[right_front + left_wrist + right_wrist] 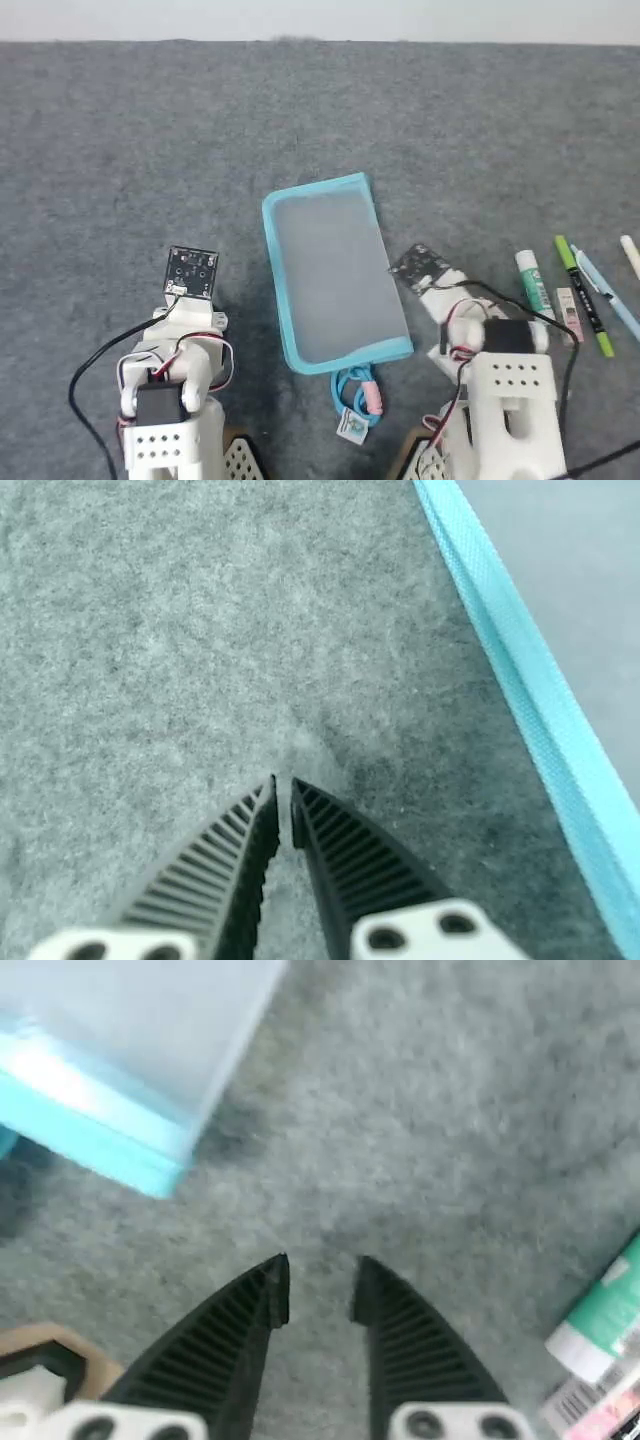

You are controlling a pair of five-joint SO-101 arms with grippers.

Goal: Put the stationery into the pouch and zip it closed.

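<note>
The pouch (335, 275), translucent with a light blue trim, lies flat in the middle of the grey mat, its zip pull and charms (358, 400) at the near end. To its right lie a glue stick (533, 283), a green pen (583, 295), a blue pen (612, 295) and a small pink item (570, 313). My left gripper (283, 785) hovers over bare mat beside the pouch's blue edge (530, 680), shut and holding nothing. My right gripper (320, 1282) is slightly open and empty, above the mat between the pouch's corner (120, 1130) and the glue stick (605, 1315).
A white item (630, 255) lies at the far right edge. The left arm's base (170, 420) and the right arm's base (505, 410) stand at the near edge. Bare mat stretches behind and to the left of the pouch.
</note>
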